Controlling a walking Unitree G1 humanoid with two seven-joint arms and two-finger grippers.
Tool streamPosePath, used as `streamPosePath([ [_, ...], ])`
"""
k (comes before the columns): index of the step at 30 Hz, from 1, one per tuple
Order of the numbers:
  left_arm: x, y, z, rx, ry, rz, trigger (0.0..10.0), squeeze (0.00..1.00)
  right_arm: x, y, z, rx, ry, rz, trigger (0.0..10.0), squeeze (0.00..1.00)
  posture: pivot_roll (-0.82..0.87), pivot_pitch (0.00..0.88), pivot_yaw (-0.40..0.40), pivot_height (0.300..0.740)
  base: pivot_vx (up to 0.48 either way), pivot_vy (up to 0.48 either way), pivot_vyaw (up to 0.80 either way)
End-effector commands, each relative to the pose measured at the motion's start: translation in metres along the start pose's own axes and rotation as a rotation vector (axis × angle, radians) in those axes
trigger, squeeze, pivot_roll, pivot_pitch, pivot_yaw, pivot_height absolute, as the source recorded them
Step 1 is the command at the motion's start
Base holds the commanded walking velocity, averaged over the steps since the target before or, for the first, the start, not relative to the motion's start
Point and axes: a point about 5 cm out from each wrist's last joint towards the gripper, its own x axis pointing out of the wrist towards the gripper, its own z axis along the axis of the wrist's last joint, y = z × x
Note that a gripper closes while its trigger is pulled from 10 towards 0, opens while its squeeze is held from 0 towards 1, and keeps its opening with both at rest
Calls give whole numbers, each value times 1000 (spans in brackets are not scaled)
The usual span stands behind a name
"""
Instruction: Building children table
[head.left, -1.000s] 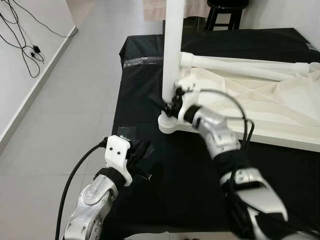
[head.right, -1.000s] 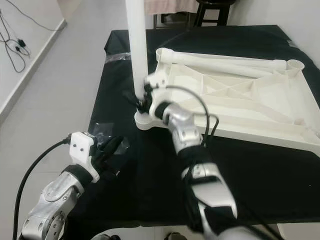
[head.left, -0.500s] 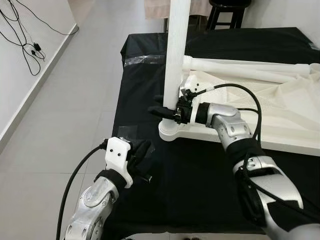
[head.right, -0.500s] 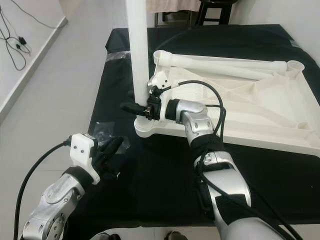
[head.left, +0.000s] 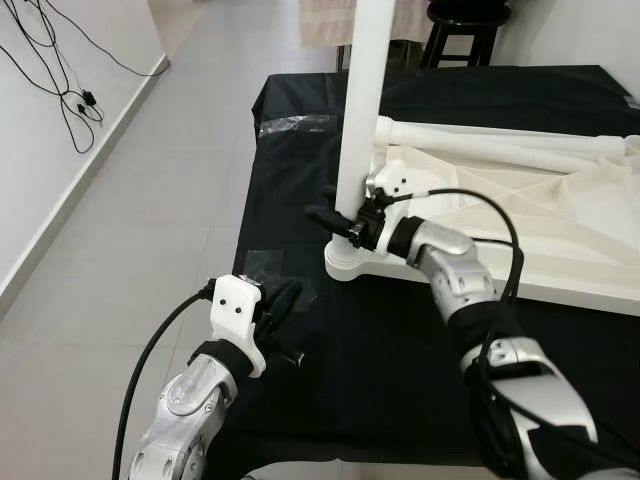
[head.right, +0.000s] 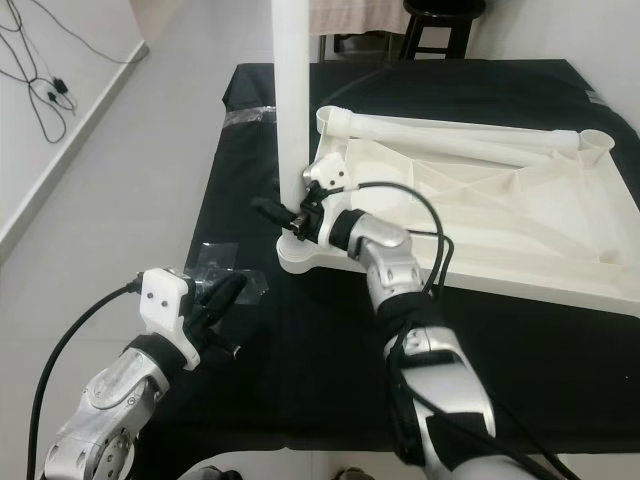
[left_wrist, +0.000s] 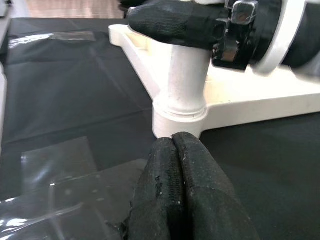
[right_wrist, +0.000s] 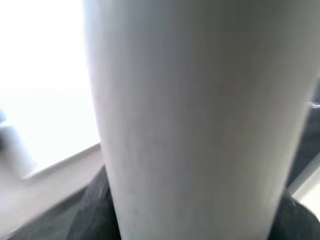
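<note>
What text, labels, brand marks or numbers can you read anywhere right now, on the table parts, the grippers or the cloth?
None: no readable text in any view.
The white table leg and the upturned white tabletop are plain, unmarked plastic.
The right gripper clamped on the leg and the shut left gripper bear no label.
The black cloth carries only clear tape, no print.

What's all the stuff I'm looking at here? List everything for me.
Upright leg: one, white, standing in the near corner socket of the tabletop.
Tabletop: one, white, upside down on the black cloth.
Loose leg: one, white, lying on the tabletop's far side.
Black cloth: one, covering the work table.
Clear tape: patches on the cloth.
Stool: one, black, behind.
Cables: black, by the wall.
Right gripper: shut on the upright leg.
Left gripper: shut, resting low on the cloth.
</note>
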Motion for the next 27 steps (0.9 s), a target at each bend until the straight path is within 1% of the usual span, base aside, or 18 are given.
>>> streamPosePath([
  [1,-2,2,-2,1,19,-3,10000,0,-23,9,-47,99,221,-174,0,0,50,172,22,740,0,0,0],
  [2,-1,3,-3,1,20,-4,10000,0,-26,33,-41,165,175,-144,0,0,45,168,22,740,0,0,0],
  [7,-1,3,-3,1,21,-4,10000,0,-26,37,-40,176,162,-130,0,0,45,168,22,740,0,0,0],
  [8,1,3,-5,2,18,-3,10000,0,-14,28,-37,54,165,-140,10000,0,56,137,-3,740,0,0,0],
  [10,1,3,-5,3,14,3,10000,0,-9,23,-34,17,152,-136,10000,0,56,136,-3,740,0,0,0],
  [11,2,3,-5,4,12,7,10000,0,-5,18,-30,-10,141,-127,10000,337,58,134,-2,740,0,0,0],
  [12,2,3,-5,4,12,7,10000,0,-5,18,-30,-10,141,-127,10000,337,58,134,-2,740,0,0,0],
  [13,2,3,-5,5,11,10,10000,0,-2,14,-26,-11,129,-113,10000,1000,58,134,-3,740,0,0,0],
  [18,3,2,-5,3,11,5,10000,0,4,10,-10,-9,86,-39,10000,1000,57,132,-4,740,0,0,0],
  [19,3,1,-5,2,12,-1,10000,0,6,6,-2,-13,64,23,10000,216,55,134,-2,740,0,0,0],
  [20,3,1,-5,2,12,-1,10000,0,6,6,-2,-13,64,23,10000,216,55,134,-2,740,0,0,0],
  [21,4,0,-5,0,12,-5,10000,0,9,-1,6,-15,49,93,10000,0,56,137,-3,740,0,0,0],
  [22,4,0,-5,0,12,-5,10000,0,9,-1,6,-15,49,93,10000,0,56,137,-3,740,0,0,0],
  [23,4,-1,-5,-1,11,-8,10000,0,12,-11,19,-43,42,246,10000,0,62,138,-6,740,0,0,0],
  [24,5,-1,-5,-1,11,-6,10000,0,12,-14,23,-56,47,323,10000,0,64,138,-9,740,0,0,0],
  [25,5,-1,-5,-1,11,-6,10000,0,12,-14,23,-56,47,323,10000,0,64,138,-9,740,0,0,0],
  [26,5,-2,-5,-1,9,-2,10000,0,13,-18,27,-53,63,429,10000,0,65,139,-14,740,0,0,0],
  [27,5,-2,-5,-1,7,0,10000,0,14,-19,27,-31,72,471,10000,0,64,139,-14,740,0,0,0],
])
